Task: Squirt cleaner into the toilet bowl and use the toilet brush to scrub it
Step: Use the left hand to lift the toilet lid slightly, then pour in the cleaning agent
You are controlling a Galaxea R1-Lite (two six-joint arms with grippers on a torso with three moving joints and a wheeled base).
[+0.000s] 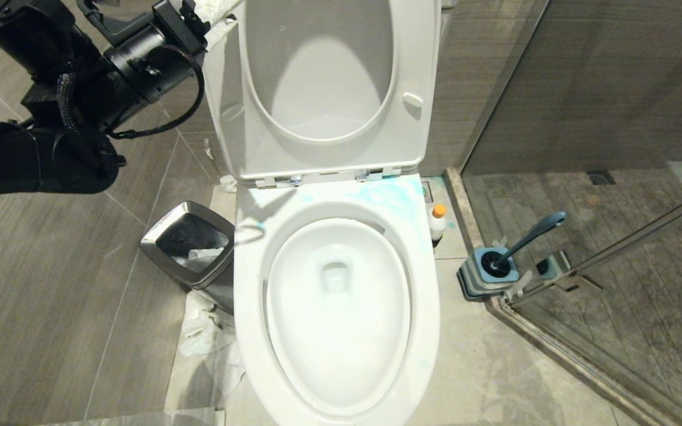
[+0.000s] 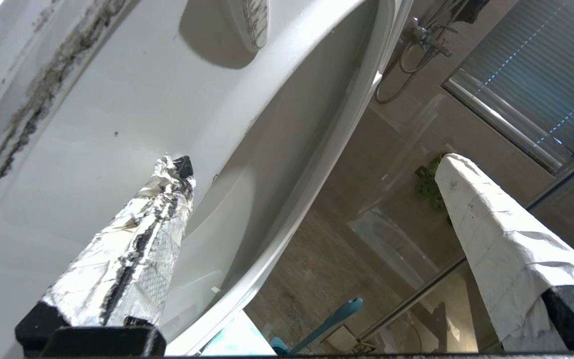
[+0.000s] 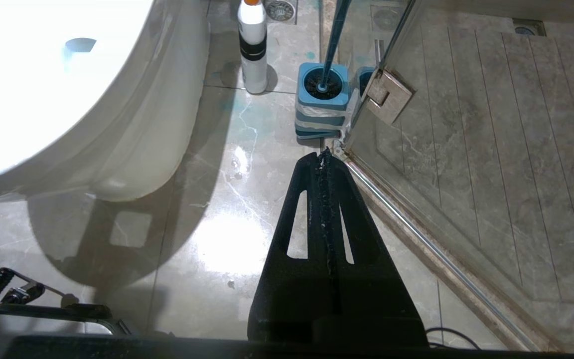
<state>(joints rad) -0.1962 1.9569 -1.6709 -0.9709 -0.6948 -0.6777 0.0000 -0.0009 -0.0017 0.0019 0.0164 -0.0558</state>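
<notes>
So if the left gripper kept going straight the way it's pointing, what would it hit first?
Probably the raised toilet lid: the open left gripper sits by its edge, one finger over the lid's white surface. Depth is unclear, and the other finger points past it.

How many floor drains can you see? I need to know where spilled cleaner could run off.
2: one drain beside the cleaner bottle behind the toilet, one at the shower's far wall. Others may be hidden.

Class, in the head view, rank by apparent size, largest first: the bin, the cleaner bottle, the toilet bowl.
1. toilet bowl
2. bin
3. cleaner bottle, partly hidden behind the bowl's rim
</notes>
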